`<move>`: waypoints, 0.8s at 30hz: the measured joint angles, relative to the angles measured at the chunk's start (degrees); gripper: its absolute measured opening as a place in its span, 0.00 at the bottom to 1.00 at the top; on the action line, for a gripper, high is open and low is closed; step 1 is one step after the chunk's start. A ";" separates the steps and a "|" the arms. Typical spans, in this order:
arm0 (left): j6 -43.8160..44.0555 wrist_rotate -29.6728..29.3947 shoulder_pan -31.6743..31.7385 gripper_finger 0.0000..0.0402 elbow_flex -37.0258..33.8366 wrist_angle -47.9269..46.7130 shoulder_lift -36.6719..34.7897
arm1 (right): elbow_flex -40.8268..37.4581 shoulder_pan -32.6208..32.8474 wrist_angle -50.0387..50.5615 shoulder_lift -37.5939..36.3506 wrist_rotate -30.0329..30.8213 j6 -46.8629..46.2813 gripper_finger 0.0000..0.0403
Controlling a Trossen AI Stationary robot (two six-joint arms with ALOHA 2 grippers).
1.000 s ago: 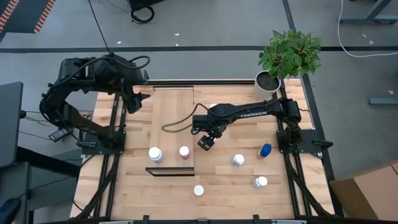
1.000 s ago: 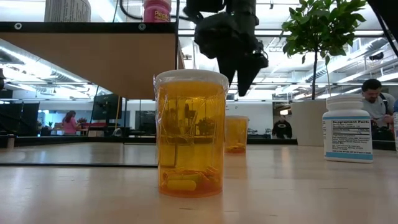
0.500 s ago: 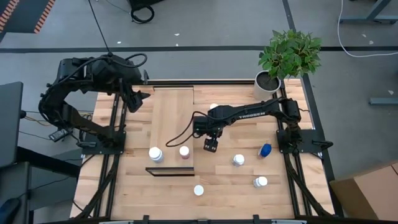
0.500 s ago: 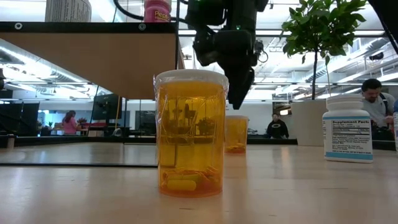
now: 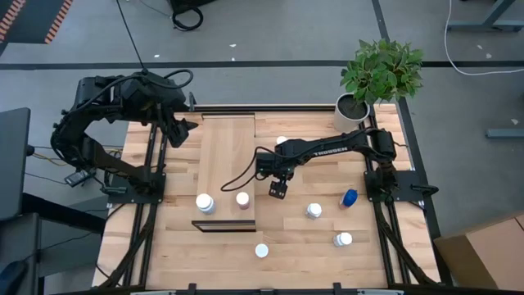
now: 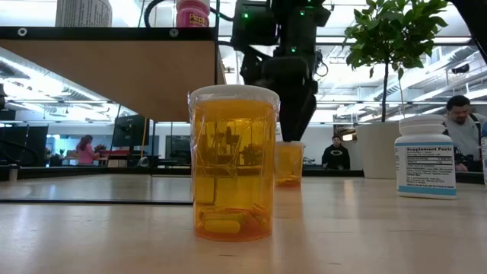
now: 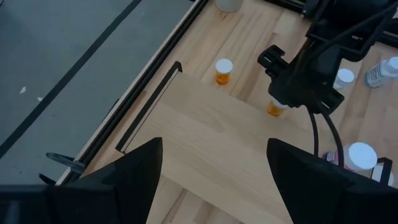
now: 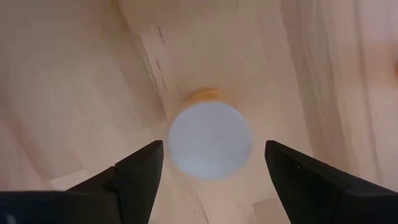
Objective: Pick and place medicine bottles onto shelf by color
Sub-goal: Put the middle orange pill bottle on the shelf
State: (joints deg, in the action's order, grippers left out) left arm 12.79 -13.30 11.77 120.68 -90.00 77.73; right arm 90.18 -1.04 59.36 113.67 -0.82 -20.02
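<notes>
While upright, cap up: orange bottle [image 8: 210,140] under right gripper [image 8: 210,168] (fingers spread wide).

The shelf [image 5: 227,168] is showing pale, lightly grained wood with a dark frame edge. On it, a white-capped bottle [image 5: 205,202] and a dark-pink bottle [image 5: 242,200] with a white cap are standing. Just beside the shelf, an orange bottle [image 8: 210,138] is showing a white cap. Farther from the shelf, a blue-capped bottle [image 5: 350,197] is standing beside a white bottle [image 5: 314,211]. A translucent amber bottle [image 6: 233,163] is showing yellow pills. The plant [image 5: 382,69] is displaying green leaves in a white pot [image 5: 352,109]. Both arms are appearing black.
</notes>
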 joint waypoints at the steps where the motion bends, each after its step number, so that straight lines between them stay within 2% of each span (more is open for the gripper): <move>1: 0.08 0.00 0.00 0.73 0.00 -0.01 0.00 | -0.30 0.05 -0.08 0.00 0.02 -0.68 0.72; 18: -0.05 0.00 0.00 0.73 0.00 -0.01 0.02 | -0.62 0.05 -3.09 0.00 2.29 -2.92 0.72; 24: -0.57 0.00 0.00 0.73 0.00 -0.01 0.02 | -0.62 0.05 -3.00 0.00 1.54 -2.92 0.67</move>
State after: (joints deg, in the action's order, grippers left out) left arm 12.22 -13.30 11.77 120.68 -90.02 77.76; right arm 89.56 -0.99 56.36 113.67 0.72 -22.94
